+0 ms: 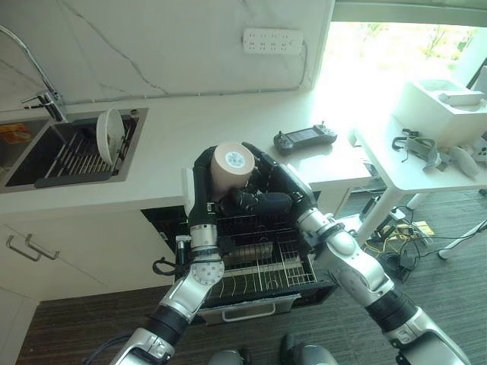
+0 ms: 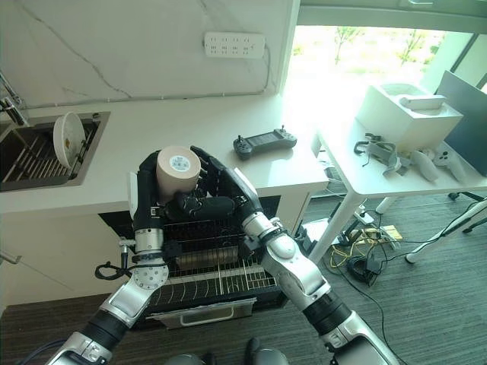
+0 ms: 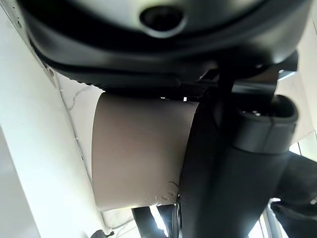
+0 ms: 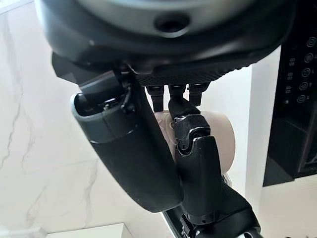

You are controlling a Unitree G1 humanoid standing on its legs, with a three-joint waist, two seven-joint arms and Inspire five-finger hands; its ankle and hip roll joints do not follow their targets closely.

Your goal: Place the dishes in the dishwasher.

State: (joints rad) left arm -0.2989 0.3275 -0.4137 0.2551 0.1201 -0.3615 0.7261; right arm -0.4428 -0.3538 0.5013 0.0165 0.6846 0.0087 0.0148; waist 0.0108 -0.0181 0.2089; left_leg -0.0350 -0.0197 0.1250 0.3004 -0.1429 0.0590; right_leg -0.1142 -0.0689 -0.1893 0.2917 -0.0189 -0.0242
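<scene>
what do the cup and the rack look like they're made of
Cup: probably matte ceramic, though it could be plastic; beige, opaque walls with no shine, paler base. The left hand curls round it. Rack: thin coated metal wire, judging by its grid of slim light rods.
</scene>
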